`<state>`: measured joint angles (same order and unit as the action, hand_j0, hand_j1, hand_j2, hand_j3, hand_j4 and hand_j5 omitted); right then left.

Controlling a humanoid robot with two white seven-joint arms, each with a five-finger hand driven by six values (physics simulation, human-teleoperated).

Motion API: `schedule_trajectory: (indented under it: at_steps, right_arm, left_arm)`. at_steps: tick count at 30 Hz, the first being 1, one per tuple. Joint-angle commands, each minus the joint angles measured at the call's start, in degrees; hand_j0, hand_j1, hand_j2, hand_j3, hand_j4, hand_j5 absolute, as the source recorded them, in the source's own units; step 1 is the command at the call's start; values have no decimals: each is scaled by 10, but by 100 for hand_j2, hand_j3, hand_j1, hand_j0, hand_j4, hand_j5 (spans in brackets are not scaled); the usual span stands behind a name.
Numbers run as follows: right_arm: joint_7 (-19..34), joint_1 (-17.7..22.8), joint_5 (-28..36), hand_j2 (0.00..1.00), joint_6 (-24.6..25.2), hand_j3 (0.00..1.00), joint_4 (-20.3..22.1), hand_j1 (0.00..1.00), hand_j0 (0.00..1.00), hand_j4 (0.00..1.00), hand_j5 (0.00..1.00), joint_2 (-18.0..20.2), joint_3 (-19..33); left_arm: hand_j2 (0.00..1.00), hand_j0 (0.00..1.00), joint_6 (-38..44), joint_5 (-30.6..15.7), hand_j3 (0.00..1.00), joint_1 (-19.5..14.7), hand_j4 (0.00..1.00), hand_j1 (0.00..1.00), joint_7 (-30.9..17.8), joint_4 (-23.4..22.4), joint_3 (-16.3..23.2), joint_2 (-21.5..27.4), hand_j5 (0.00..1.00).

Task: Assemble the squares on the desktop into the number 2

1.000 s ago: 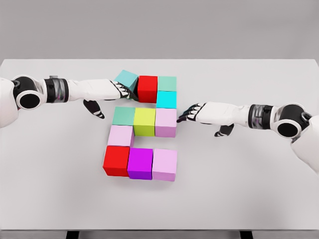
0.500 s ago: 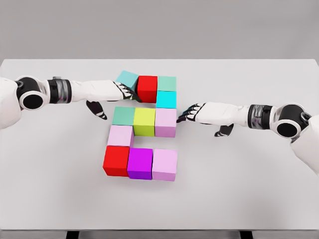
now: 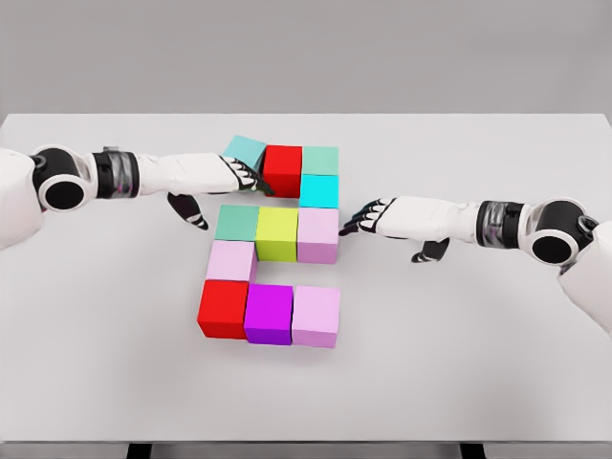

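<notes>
- The left arm reaches in low from the left edge, stretched nearly flat across the table [image 3: 115, 316], forearm pointing right toward the upper blocks.
- The left hand [image 3: 222, 177] lies palm down with its fingers extended and close together, their dark tips against the near side of the teal block [image 3: 246, 150] and just at the left face of the upper red block [image 3: 284, 168]; the thumb hangs down toward the table. It grips nothing, only presses.
- The teal block sits turned at an angle, out of line with the upper red block it touches.
- The right arm comes in from the right edge, likewise low and nearly level, forearm pointing left.
- The right hand [image 3: 382, 218] is flat, fingers loosely extended, fingertips just beside the right face of the pale pink block [image 3: 318, 233]; I cannot tell whether they touch it. The thumb points downward. It holds nothing.
- The blocks stand mid-table: top row teal, red, green [image 3: 321, 160]; a cyan block [image 3: 319, 190] under the green; middle row sea-green [image 3: 237, 223], yellow-green [image 3: 277, 233], pale pink; a pink block [image 3: 230, 260] below left; bottom row red [image 3: 224, 308], magenta [image 3: 269, 313], lilac [image 3: 316, 316].
</notes>
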<state>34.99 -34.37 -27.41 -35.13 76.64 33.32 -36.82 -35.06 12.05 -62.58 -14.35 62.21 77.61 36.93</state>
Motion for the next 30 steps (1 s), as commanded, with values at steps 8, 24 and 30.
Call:
schedule_trajectory:
  at_steps: [8, 24, 30]
  right_arm:
    - [0, 0, 3, 100, 1, 100, 0, 100, 100, 100, 100, 1, 0]
    - [0, 1, 3, 100, 1, 100, 0, 100, 100, 100, 100, 2, 0]
    - [0, 3, 3, 100, 1, 100, 1, 100, 100, 100, 100, 2, 0]
  left_arm:
    - [100, 100, 1, -2, 100, 6, 100, 100, 0, -3, -2, 17, 100]
    - [100, 100, 1, -3, 100, 0, 100, 100, 1, -87, -9, 37, 100]
    - [100, 100, 1, -2, 100, -1, 100, 100, 1, -127, -14, 22, 100]
